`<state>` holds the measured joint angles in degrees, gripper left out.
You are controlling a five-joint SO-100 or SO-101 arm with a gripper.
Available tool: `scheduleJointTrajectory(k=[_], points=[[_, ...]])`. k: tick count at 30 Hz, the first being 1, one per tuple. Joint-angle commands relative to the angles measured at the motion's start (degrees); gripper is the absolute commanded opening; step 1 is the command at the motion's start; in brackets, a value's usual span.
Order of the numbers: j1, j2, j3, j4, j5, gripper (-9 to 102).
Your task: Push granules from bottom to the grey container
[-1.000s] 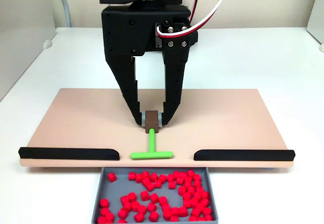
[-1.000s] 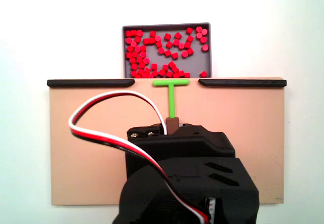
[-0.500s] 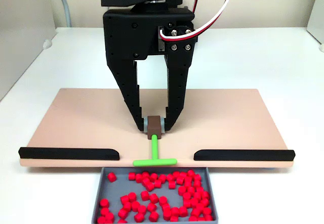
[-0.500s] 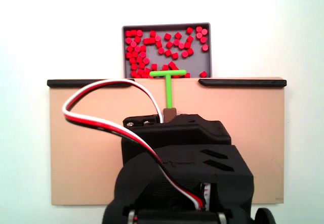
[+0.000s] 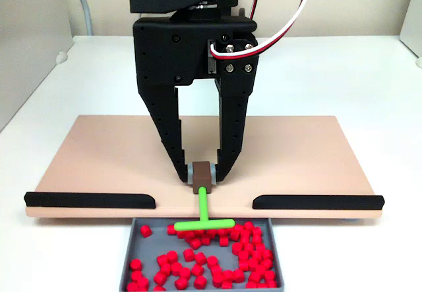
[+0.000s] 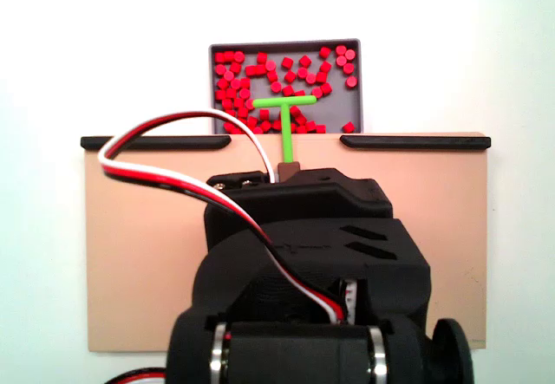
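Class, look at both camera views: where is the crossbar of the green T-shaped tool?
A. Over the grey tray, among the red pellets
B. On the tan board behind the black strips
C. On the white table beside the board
A: the green T-shaped tool reaches through the gap between the black strips, its crossbar over the grey tray among the red pellets.

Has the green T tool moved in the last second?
Yes. The green T tool went forward through the gap between the black strips; its bar now sits over the grey container.
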<state>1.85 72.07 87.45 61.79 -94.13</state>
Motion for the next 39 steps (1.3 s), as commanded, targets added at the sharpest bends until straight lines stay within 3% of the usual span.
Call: scheduleJointTrajectory(k=[1, 9, 25, 39], points=[[0.2, 2.9, -1.4, 0.0, -0.6, -1], [0.5, 7.4, -1.4, 3.8, 0.8, -1], [0.9, 21.4, 0.4, 21.4, 1.4, -1], [1.7, 39.6, 16.5, 21.6, -0.1, -1]])
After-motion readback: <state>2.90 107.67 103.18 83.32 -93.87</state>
